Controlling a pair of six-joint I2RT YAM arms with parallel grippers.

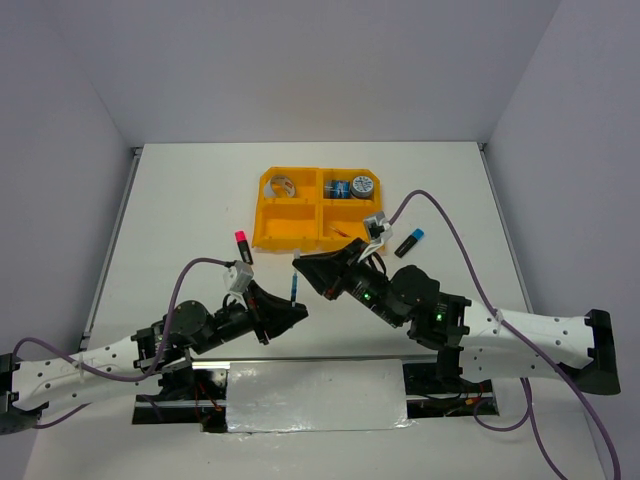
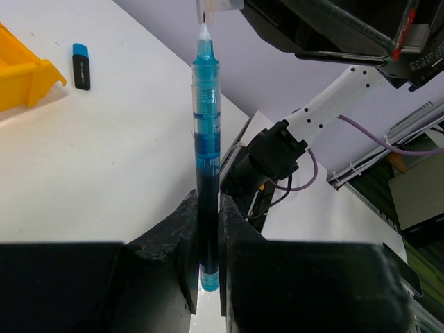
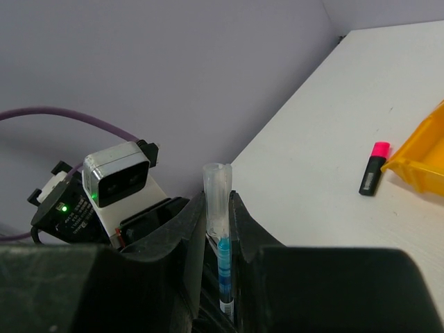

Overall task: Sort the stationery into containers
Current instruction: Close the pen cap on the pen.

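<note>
My left gripper (image 1: 290, 312) is shut on the lower barrel of a thin blue pen (image 1: 292, 290), which stands upright between its fingers in the left wrist view (image 2: 207, 139). My right gripper (image 1: 305, 265) is shut on a clear pen cap (image 3: 216, 194), with the pen's tip (image 3: 225, 270) at the cap's mouth. The two grippers meet above the table, in front of the orange tray (image 1: 268, 215). The tray's back compartments hold tape rolls (image 1: 352, 187) and a silvery ring (image 1: 283, 186).
A pink-capped black marker (image 1: 242, 246) lies left of the tray, and shows in the right wrist view (image 3: 374, 170). A blue-capped black marker (image 1: 410, 243) lies right of the tray, and shows in the left wrist view (image 2: 81, 66). A purple cable loops near the tray's right side.
</note>
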